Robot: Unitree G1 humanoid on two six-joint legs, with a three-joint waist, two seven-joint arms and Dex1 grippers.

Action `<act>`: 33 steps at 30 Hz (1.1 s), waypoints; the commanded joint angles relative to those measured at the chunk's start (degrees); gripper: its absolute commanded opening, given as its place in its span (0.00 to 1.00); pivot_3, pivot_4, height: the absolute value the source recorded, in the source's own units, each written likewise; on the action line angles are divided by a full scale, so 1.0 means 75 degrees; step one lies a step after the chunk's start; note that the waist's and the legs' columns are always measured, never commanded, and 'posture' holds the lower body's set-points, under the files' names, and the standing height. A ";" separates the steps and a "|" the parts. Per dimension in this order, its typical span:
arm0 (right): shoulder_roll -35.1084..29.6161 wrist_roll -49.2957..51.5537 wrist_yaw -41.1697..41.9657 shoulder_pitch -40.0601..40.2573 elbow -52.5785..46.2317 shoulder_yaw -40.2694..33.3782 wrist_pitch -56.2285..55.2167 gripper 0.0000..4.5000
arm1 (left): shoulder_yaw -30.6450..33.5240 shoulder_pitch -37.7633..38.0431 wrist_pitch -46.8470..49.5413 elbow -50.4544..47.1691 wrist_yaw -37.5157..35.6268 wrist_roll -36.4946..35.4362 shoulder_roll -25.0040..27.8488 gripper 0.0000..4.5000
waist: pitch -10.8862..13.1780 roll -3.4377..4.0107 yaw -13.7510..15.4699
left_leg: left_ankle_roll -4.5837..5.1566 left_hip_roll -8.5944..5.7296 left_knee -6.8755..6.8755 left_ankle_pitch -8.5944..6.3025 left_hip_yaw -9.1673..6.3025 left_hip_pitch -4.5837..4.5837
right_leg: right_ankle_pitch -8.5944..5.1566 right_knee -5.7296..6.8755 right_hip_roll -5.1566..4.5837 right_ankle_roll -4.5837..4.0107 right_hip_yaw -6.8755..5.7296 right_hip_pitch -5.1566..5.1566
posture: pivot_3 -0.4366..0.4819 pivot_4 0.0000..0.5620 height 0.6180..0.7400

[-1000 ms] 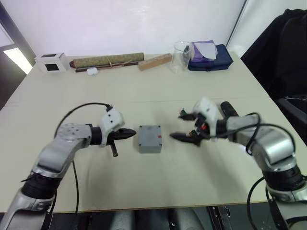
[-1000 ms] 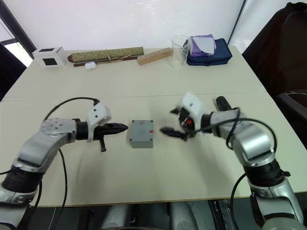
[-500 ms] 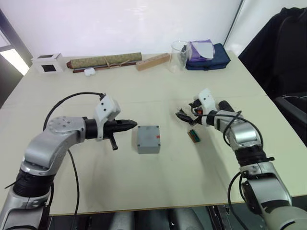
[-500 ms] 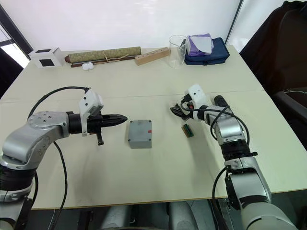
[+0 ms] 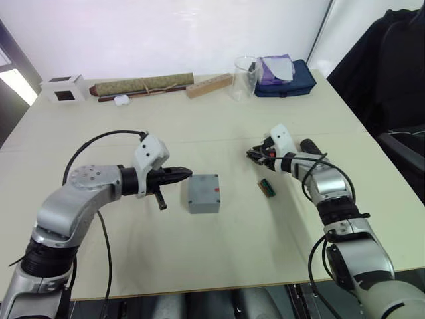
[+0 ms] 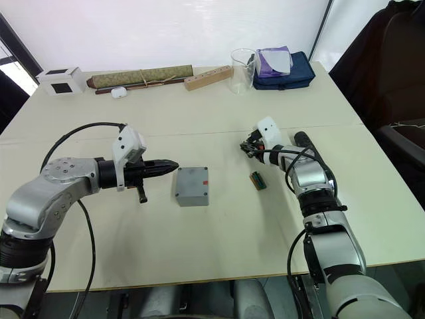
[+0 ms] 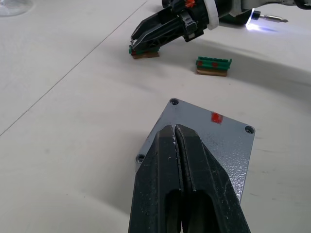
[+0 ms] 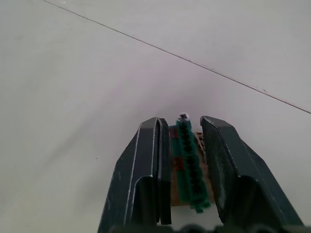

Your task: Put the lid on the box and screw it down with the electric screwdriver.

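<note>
Mid-surface, lid (image 5: 203, 193) covers box, hiding its inside. Left gripper (image 5: 185, 174) jaws clenched empty; right gripper (image 5: 253, 154) jaws astride green connector (image 8: 188, 167), grip unclear.

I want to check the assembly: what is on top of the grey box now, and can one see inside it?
The lid sits on the box, covering its top, with screw holes at the corners and a small red mark. The inside is hidden by the lid. The shut left gripper hovers beside it.
</note>
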 commanded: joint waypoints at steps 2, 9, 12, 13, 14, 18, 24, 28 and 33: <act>0.0009 0.0003 0.0041 -0.0219 -0.0150 -0.0153 -0.0157 0.30 | -0.0030 0.0027 -0.0139 -0.0153 0.0014 -0.0031 0.0018 0.00 | 0.0000 0.0000 0.0002 | 0.0000 0.0000 0.0000 0.0000 0.0001 0.0000 | 0.0000 0.0000 -0.0001 0.0000 0.0000 0.0000 | 0.48 0.27 1.00; 0.0039 -0.0054 0.0014 -0.0338 0.0060 -0.0165 -0.0231 0.30 | -0.0107 0.0055 -0.0165 -0.0203 0.0080 -0.0007 0.0012 0.00 | 0.0000 0.0000 -0.0004 | 0.0000 0.0000 0.0000 0.0000 0.0000 0.0000 | 0.0000 0.0000 0.0000 0.0000 0.0000 0.0000 | 0.48 0.27 1.00; 0.0057 -0.0095 0.0005 -0.0469 0.0288 -0.0157 -0.0373 0.30 | -0.0148 0.0048 -0.0215 -0.0155 0.0077 0.0029 -0.0001 0.00 | 0.0000 0.0000 -0.0006 | 0.0000 0.0000 0.0000 0.0000 0.0000 0.0001 | 0.0000 0.0000 0.0001 0.0000 0.0000 0.0000 | 0.48 0.27 1.00; 0.0064 -0.0097 0.0000 -0.0510 0.0358 -0.0163 -0.0412 0.30 | -0.0165 0.0046 -0.0229 -0.0143 0.0078 0.0042 -0.0008 0.00 | 0.0000 0.0000 -0.0004 | 0.0000 0.0000 0.0000 0.0000 0.0000 0.0001 | 0.0000 0.0000 0.0001 0.0000 0.0000 0.0000 | 0.48 0.27 1.00; 0.0072 -0.0101 0.0001 -0.0549 0.0422 -0.0164 -0.0444 0.30 | -0.0188 0.0042 -0.0249 -0.0119 0.0078 0.0062 -0.0016 0.00 | 0.0000 0.0000 -0.0003 | 0.0000 0.0000 0.0000 0.0000 0.0000 0.0001 | 0.0000 0.0000 0.0001 0.0000 0.0000 0.0000 | 0.48 0.27 1.00; 0.0091 -0.0153 0.0017 -0.0623 0.0604 -0.0133 -0.0543 0.30 | -0.0240 0.0052 -0.0307 -0.0087 0.0076 0.0105 -0.0028 0.00 | 0.0000 0.0000 -0.0002 | -0.0001 0.0000 0.0000 0.0000 0.0001 0.0000 | 0.0000 0.0000 0.0000 0.0000 0.0000 0.0000 | 0.48 0.27 1.00; 0.0146 -0.0217 0.0054 -0.0687 0.0783 -0.0099 -0.0623 0.30 | -0.0260 0.0027 -0.0370 -0.0033 0.0103 0.0139 -0.0039 0.00 | 0.0000 0.0000 -0.0002 | -0.0001 0.0000 0.0000 0.0001 0.0001 0.0000 | 0.0000 0.0000 -0.0001 0.0000 0.0001 0.0000 | 0.48 0.27 1.00; 0.0181 -0.0225 0.0040 -0.0755 0.0868 -0.0131 -0.0684 0.19 | -0.0269 0.0016 -0.0384 -0.0021 0.0127 0.0138 -0.0059 0.00 | 0.0000 0.0000 -0.0004 | -0.0001 0.0000 0.0000 0.0000 0.0000 0.0000 | 0.0000 0.0000 0.0000 0.0000 0.0000 0.0000 | 0.48 0.27 1.00; 0.0182 -0.0241 0.0047 -0.0763 0.0875 -0.0125 -0.0703 0.02 | -0.0277 0.0025 -0.0391 -0.0022 0.0148 0.0137 -0.0071 0.00 | 0.0000 0.0000 -0.0003 | -0.0001 0.0000 0.0000 0.0000 0.0000 0.0001 | 0.0000 0.0000 0.0000 0.0000 0.0001 0.0000 | 0.48 0.27 1.00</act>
